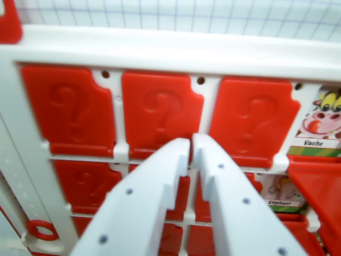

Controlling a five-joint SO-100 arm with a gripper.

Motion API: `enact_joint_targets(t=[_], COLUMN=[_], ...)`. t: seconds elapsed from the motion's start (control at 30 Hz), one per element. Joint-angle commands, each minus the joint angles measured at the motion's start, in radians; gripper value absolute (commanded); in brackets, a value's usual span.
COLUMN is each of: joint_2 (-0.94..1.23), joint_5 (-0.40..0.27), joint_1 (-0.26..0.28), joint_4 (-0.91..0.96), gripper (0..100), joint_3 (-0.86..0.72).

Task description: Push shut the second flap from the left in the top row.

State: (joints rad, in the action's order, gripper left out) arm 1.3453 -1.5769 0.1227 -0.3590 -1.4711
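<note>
A white game board (160, 50) fills the wrist view, with rows of red flaps bearing raised question marks. In the top row three flaps stand shut: left flap (69, 109), second flap (160, 112), third flap (253, 120). The fourth slot at the right is uncovered and shows a cow card (322, 120) marked "Vache". My white gripper (192, 144) rises from the bottom, its two fingers nearly together with only a thin gap, tips at the lower edge of the second and third flaps. Nothing is held between them.
In the second row an elephant card (282, 192) shows, with a red flap (319, 186) tilted forward at the right. A red ring (42, 230) sits at the board's lower left. Gridded paper (176, 13) lies behind the board.
</note>
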Motion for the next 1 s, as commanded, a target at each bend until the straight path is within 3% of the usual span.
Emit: enact_joint_targets(t=[0.0,0.53,0.97], joint_2=[0.244,0.736,0.923], joint_5=[0.012,0.028,0.017], joint_1=[0.005,-0.028,-0.069], joint_4=[-0.048,-0.411,-0.580], gripper=[0,0,0], joint_3=[0.015,-0.149,-0.201])
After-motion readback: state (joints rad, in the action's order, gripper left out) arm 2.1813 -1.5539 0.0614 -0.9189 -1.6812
